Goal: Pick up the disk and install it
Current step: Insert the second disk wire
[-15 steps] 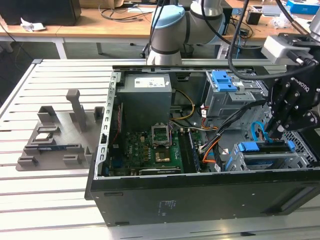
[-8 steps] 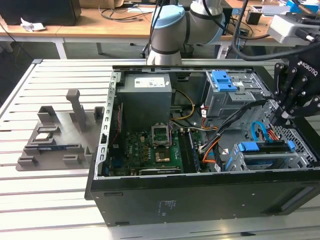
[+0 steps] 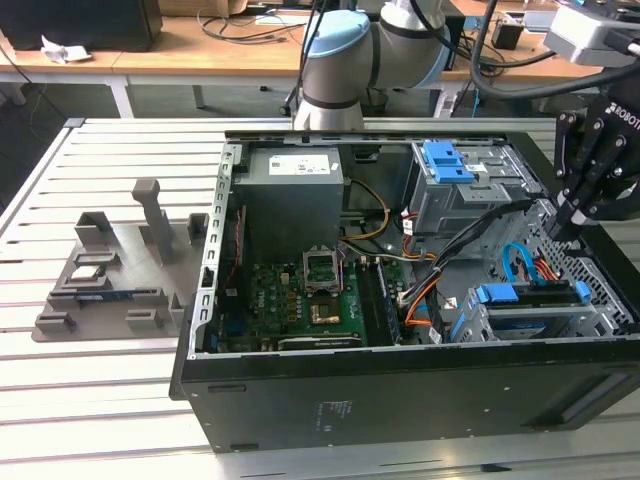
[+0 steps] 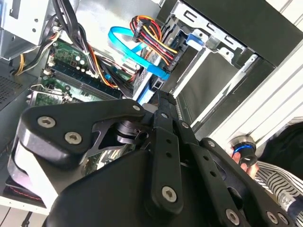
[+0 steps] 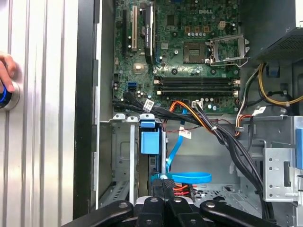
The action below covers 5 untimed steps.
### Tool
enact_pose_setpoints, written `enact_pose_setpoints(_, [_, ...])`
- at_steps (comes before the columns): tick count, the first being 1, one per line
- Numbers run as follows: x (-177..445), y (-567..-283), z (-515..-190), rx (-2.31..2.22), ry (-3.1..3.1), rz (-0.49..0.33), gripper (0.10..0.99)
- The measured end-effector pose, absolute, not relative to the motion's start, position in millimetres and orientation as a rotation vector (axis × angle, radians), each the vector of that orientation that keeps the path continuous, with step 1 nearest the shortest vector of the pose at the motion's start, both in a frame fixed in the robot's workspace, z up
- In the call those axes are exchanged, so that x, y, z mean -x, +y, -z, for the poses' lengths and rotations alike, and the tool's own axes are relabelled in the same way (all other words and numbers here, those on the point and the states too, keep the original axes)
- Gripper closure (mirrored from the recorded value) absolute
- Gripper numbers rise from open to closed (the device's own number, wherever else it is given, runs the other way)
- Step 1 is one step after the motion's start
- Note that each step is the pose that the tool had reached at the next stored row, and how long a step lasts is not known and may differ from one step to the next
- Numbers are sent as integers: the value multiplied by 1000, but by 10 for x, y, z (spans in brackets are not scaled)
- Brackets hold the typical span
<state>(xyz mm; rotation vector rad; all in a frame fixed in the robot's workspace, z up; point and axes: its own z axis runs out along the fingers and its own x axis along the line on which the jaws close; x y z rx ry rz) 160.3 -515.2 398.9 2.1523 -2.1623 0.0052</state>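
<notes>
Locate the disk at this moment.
In the exterior view the disk sits in the drive cage at the near corner of the computer case, on the exterior view's right, below the hand.

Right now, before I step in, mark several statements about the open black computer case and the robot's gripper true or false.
1. The silver metal hard drive with blue side rails sits in the grey metal drive cage. True.
2. The black computer case has its side panel closed. False: it is open, showing the green motherboard.
3. The gripper hangs over the grey plastic fixture. False: it is above the drive cage; the fixture stands outside the case.
4. A light-blue flat cable loops beside the drive cage. True.
5. A hand rests at a round blue-lit button. True.
</notes>
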Motion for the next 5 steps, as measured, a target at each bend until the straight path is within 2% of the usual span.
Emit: enact_pose_setpoints(5, [-1603,-5152,-3993,-2152,-2162,-5,980])
